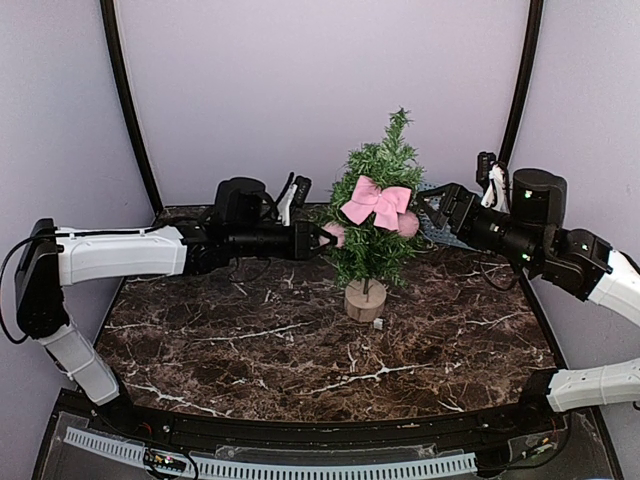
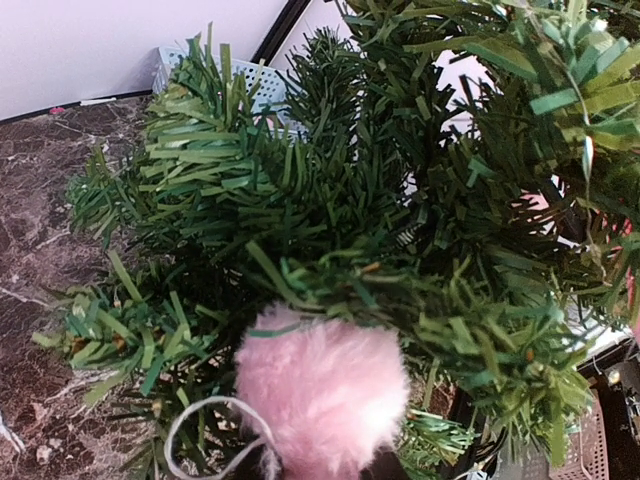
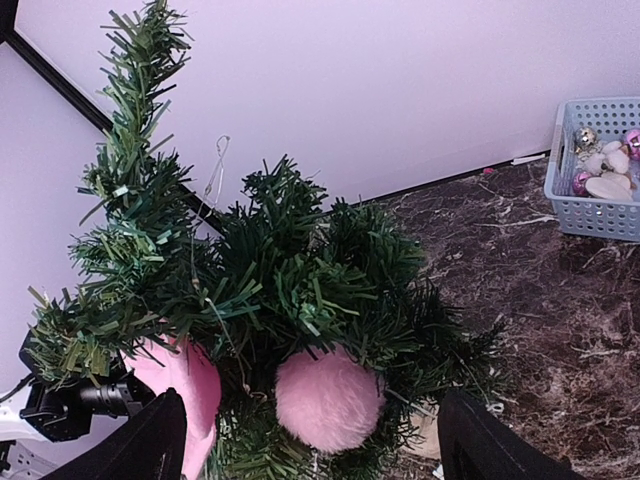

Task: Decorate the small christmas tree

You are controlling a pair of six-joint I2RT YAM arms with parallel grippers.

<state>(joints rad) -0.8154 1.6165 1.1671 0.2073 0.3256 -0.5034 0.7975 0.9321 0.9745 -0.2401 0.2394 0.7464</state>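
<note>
The small christmas tree stands upright mid-table on its wooden disc base, with a pink bow on its front. My left gripper reaches in from the left, shut on a fluffy pink pom-pom pressed into the lower branches. Its white string loop hangs free. My right gripper stands open at the tree's right side. A second pink pom-pom sits in the branches between its spread fingers, apart from both.
A light blue basket with several small ornaments sits on the marble table at the back, behind the tree. Purple walls close in the back and sides.
</note>
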